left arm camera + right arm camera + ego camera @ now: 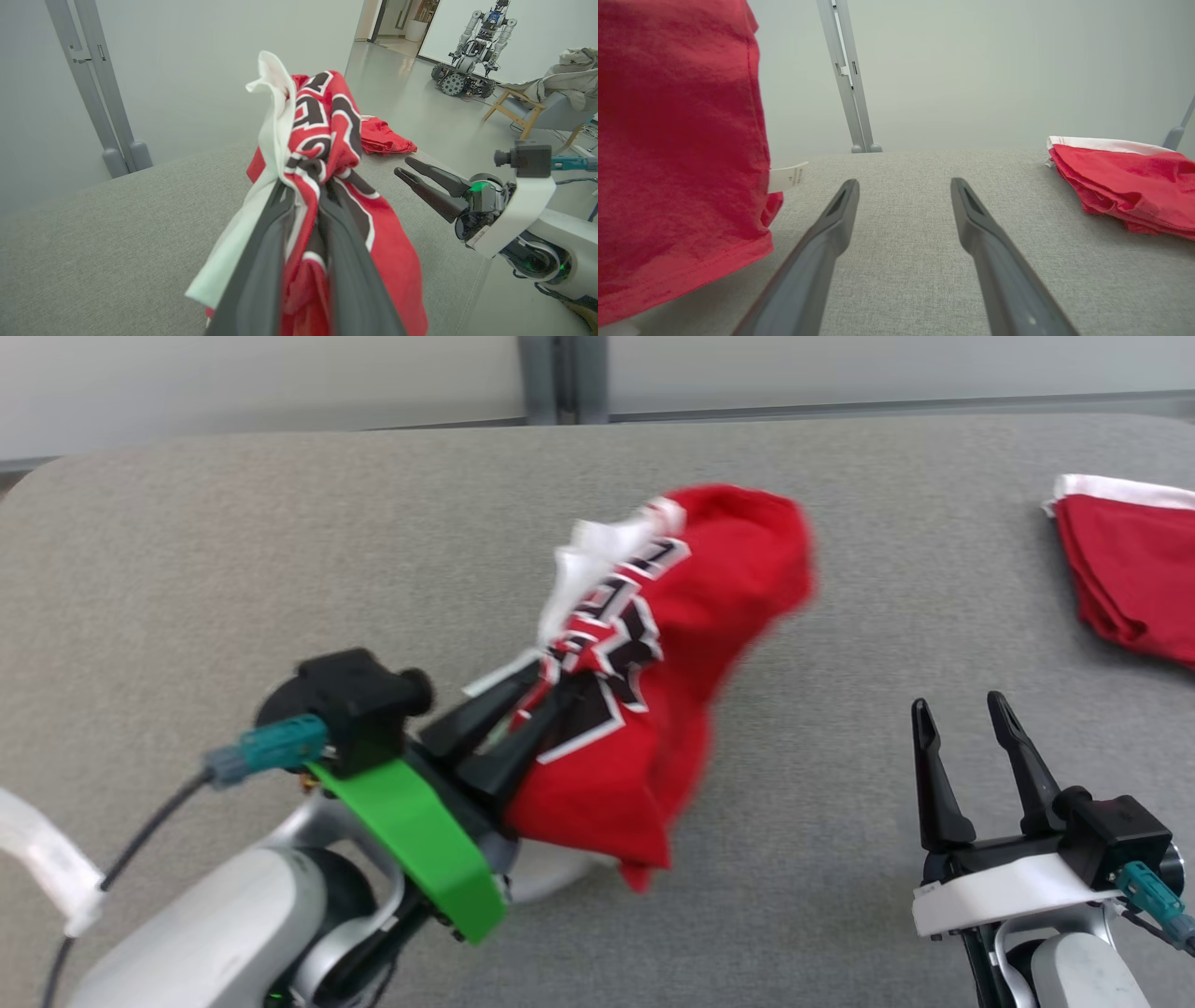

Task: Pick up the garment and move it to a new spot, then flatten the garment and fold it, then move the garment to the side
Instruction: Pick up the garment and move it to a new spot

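One red garment (pixel 719 607) clamped in left end effector (pixel 551 684), right end effector (pixel 960 702) apart

I take this for a robotics lab, a second wheeled two-armed robot (pixel 473 56) parked far right on a glossy grey floor (pixel 411 107), bare pale walls (pixel 196 70), padded grey desk (pixel 187 569) near me, cloth-draped wooden chair (pixel 528 109) far right

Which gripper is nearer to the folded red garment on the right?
Right. The right gripper stands open just left of the folded red garment, not touching. The left gripper, much farther left, grips the lettered jersey.
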Motion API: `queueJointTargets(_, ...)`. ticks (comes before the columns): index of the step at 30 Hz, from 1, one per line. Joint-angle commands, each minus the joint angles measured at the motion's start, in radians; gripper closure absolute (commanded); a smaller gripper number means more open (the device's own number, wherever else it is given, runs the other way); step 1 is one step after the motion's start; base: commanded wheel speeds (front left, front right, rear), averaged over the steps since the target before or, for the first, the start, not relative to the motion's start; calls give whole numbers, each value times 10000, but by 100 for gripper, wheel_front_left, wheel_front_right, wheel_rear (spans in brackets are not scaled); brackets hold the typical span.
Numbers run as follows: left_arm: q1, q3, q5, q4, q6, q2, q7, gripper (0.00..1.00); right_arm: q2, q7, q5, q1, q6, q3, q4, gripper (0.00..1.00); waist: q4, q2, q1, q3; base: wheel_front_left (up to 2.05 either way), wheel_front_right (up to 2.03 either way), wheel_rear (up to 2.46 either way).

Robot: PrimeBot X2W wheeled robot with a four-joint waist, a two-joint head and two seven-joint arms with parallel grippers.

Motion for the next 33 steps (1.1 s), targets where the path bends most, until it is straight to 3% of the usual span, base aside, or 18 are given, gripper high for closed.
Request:
queueJointTargets(1, -210, -157, -91, -78, -22, -207, 143, 100, -5, -28, 102, 61, -11, 42, -33, 0, -768, -1, 0, -52, 0, 0, 0)
queueJointTargets(4, -307, -442, -298, 173, -122, -842, 210, 100, -3, -28, 249, 45, -11, 87, -24, 0, -1239, -1, 0, 19, 0, 0, 0)
queueJointTargets(8, -528, -725, -209, 1597, -232, -1488, 154, 100, 4, -28, 478, 95, -8, 147, 25, 0, -1780, -1, 0, 99, 0, 0, 0)
queueJointTargets(12, -674, -995, 90, 3671, -342, -1857, -71, 100, -4, -28, 606, 177, -8, 317, 65, 0, -2152, -1, 0, 162, 0, 0, 0)
queueJointTargets(17, -425, -1457, 391, 6548, -905, -2475, -811, 100, -2, -28, 651, 287, -8, 421, 157, 0, -2220, -1, 0, 180, 0, 0, 0)
queueJointTargets(18, -422, -1506, 518, 7030, -1020, -2567, -1111, 95, -2, -28, 621, 293, -8, 428, 171, 0, -2196, -1, 0, 181, 0, 0, 0)
queueJointTargets(19, -400, -1505, 632, 7576, -1095, -2710, -1548, 58, 0, -28, 566, 287, -8, 467, 204, 0, -2160, -1, 0, 173, 0, 0, 0)
queueJointTargets(20, -349, -1487, 633, 7997, -1146, -2834, -1870, 35, 0, -28, 533, 258, -8, 475, 221, 0, -2122, -1, 0, 151, 0, 0, 0)
queueJointTargets(21, -316, -1470, 664, 8417, -1208, -3022, -2260, 0, -8, -28, 491, 220, -8, 445, 209, 0, -2059, -1, 0, 109, 0, 0, 0)
queueJointTargets(25, -289, -991, 656, 9175, -1177, -3555, -3675, 0, -5, -28, 312, 264, -8, 231, 152, 0, -1636, -1, 0, -178, 0, 0, 0)
queueJointTargets(28, 48, -352, 757, 9065, -916, -3694, -4022, 0, -11, -28, 38, 400, -8, 45, 149, 0, -1312, -1, 0, -501, 0, 0, 0)
queueJointTargets(33, 1555, 1486, 1914, 7217, -233, -3611, -4061, 0, -7, -28, -467, 525, -8, -304, -21, 0, -792, -1, 0, -1057, 0, 0, 0)
